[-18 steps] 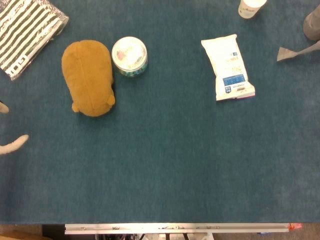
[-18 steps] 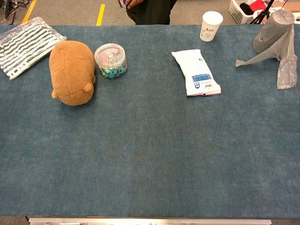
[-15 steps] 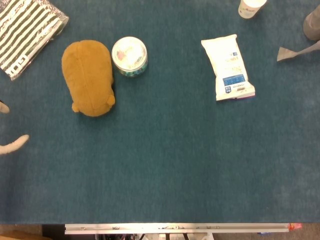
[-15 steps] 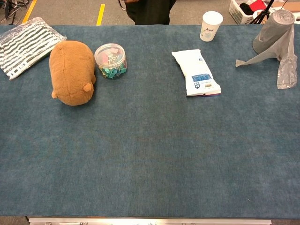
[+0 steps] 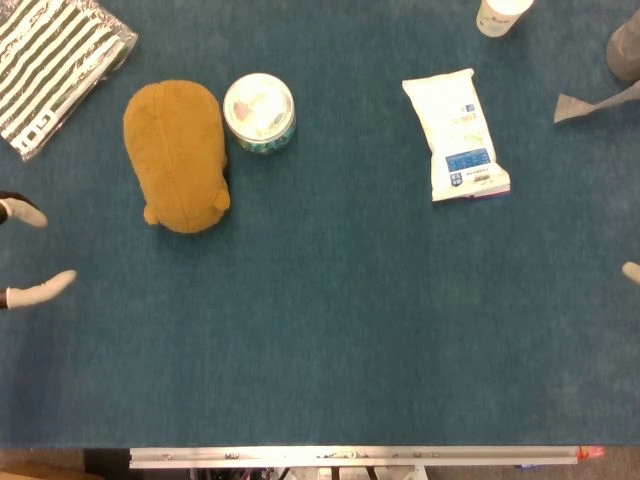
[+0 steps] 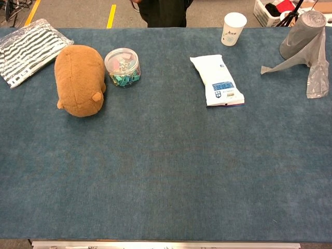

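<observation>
Only fingertips of my left hand (image 5: 35, 291) show at the left edge of the head view, two of them spread well apart with nothing between them. They hover left of and below a brown plush toy (image 5: 178, 155) (image 6: 79, 79), though a striped pouch is nearer. One pale fingertip of my right hand (image 5: 631, 271) pokes in at the right edge, below and right of a white packet (image 5: 456, 134) (image 6: 217, 80); its grip is hidden. Neither hand appears in the chest view.
A clear round jar of coloured clips (image 5: 259, 112) (image 6: 122, 67) stands beside the plush toy. A striped pouch (image 5: 55, 65) lies at the far left. A paper cup (image 6: 233, 28) and a grey bag roll (image 6: 305, 36) stand at the far right. The tabletop is blue felt (image 6: 166, 171).
My left hand's fingertips have come a little further in from the left edge. A fingertip of my right hand has appeared at the right edge. The objects have not moved.
</observation>
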{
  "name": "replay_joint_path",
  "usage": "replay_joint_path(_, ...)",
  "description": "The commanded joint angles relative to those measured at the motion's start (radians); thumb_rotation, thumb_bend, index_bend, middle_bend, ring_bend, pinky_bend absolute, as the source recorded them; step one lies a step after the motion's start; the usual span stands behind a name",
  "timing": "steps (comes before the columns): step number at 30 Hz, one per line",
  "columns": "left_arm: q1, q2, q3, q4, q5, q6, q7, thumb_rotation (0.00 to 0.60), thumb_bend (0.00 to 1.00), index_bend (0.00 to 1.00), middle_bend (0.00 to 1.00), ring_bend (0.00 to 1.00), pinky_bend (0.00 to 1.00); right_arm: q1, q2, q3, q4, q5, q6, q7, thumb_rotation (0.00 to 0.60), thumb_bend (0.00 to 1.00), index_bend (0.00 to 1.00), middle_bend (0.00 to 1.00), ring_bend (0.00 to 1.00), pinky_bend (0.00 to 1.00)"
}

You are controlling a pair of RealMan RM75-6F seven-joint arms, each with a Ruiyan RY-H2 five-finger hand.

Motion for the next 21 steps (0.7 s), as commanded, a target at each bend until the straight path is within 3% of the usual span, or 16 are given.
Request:
replay_joint_path(1, -0.049, 0.055, 0.015, -0.044, -0.006, -0.101, -0.206, 0.338, 0.0, 0.43, 0.42, 0.34, 0.43, 0.036, -0.002, 0.0, -0.018, -0.016, -0.046, 0.046, 0.452, 0.0, 0.6, 0.59, 0.42, 0.42)
replay_joint_path(5, -0.098, 0.108, 0.041, -0.078, 0.012, -0.206, -0.442, 0.346, 0.0, 0.45, 0.46, 0.38, 0.49, 0.084, -0.009, 0.001, -0.047, -0.031, -0.104, 0.133, 0.453, 0.0, 0.77, 0.79, 0.62, 0.48)
replay_joint_path(9, -0.147, 0.142, 0.059, -0.079, 0.052, -0.275, -0.685, 0.349, 0.0, 0.52, 0.55, 0.45, 0.55, 0.144, -0.024, 0.001, -0.071, -0.046, -0.178, 0.246, 0.451, 0.0, 0.92, 0.94, 0.79, 0.71)
replay_joint_path(12, -0.178, 0.154, 0.071, -0.074, 0.09, -0.299, -0.846, 0.35, 0.0, 0.59, 0.64, 0.52, 0.61, 0.19, -0.043, 0.004, -0.083, -0.07, -0.218, 0.326, 0.441, 0.0, 0.98, 1.0, 0.88, 0.86)
replay_joint_path(15, -0.211, 0.163, 0.088, -0.069, 0.137, -0.314, -1.005, 0.342, 0.0, 0.65, 0.7, 0.56, 0.66, 0.239, -0.054, 0.002, -0.104, -0.078, -0.274, 0.405, 0.367, 0.0, 1.0, 1.0, 0.97, 0.98)
replay_joint_path(19, -0.258, 0.175, 0.116, -0.051, 0.204, -0.319, -1.204, 0.246, 0.0, 0.72, 0.75, 0.61, 0.73, 0.31, -0.048, -0.005, -0.139, -0.086, -0.362, 0.516, 0.251, 0.0, 1.0, 1.0, 1.0, 1.0)
replay_joint_path(21, -0.284, 0.178, 0.133, -0.038, 0.242, -0.321, -1.284, 0.175, 0.0, 0.76, 0.8, 0.65, 0.77, 0.345, -0.049, -0.005, -0.153, -0.087, -0.397, 0.581, 0.225, 0.0, 1.0, 1.0, 1.0, 1.0)
